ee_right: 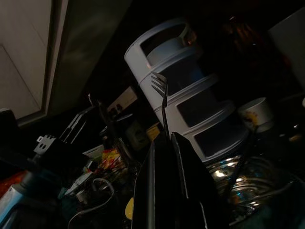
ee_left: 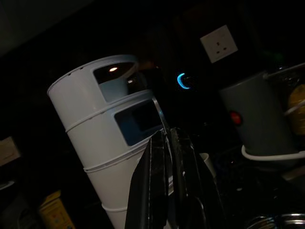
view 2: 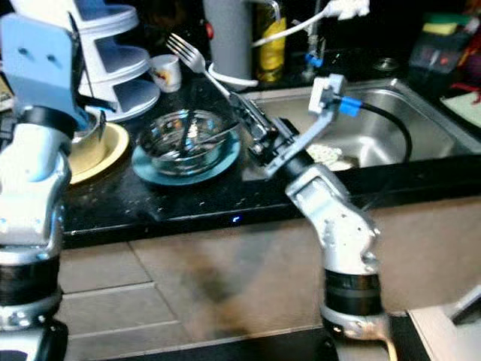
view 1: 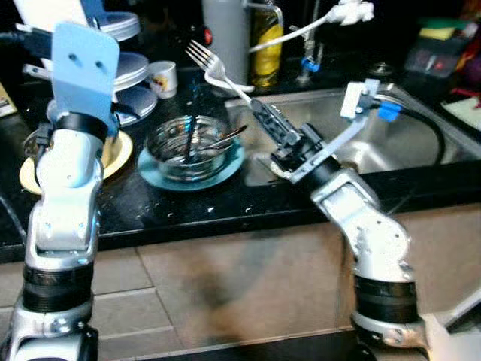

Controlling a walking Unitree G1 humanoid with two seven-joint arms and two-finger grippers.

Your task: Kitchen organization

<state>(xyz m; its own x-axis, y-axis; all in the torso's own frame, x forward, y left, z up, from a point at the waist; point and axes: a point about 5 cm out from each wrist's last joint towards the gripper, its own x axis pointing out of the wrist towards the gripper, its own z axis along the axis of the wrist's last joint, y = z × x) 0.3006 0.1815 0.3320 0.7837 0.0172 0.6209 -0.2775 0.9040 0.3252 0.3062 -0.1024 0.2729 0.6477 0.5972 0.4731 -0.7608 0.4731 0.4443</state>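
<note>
Right gripper [view 1: 259, 111] is clamped on the handle of a fork [view 1: 214, 69], holding it tilted in the air just above the left rim of the sink [view 1: 421, 147], tines up and pointing away from the basin toward the back of the black counter [view 1: 195, 207]. Beside the sink on that same side sits a metal bowl [view 1: 188, 147] on a teal plate [view 1: 154, 174], with dark utensils [view 1: 192, 128] leaning inside the bowl; it lies directly below and beyond the fork's path. Farther from the sink, a white tiered holder [view 2: 113, 56] stands at the back of the counter with a small white cup [view 1: 163, 78] near its foot, and a yellow plate [view 2: 113, 150] lies in front of it. Behind the sink's left corner stand a grey cylindrical jug [view 1: 225, 37] and a yellow bottle [view 1: 267, 49], with a white cable [view 1: 301, 30] running across toward the tap. Left gripper [ee_left: 167, 157], seen in its wrist view, has its fingers pressed together around a thin metal piece, raised near the tiered holder, well apart from the sink.
</note>
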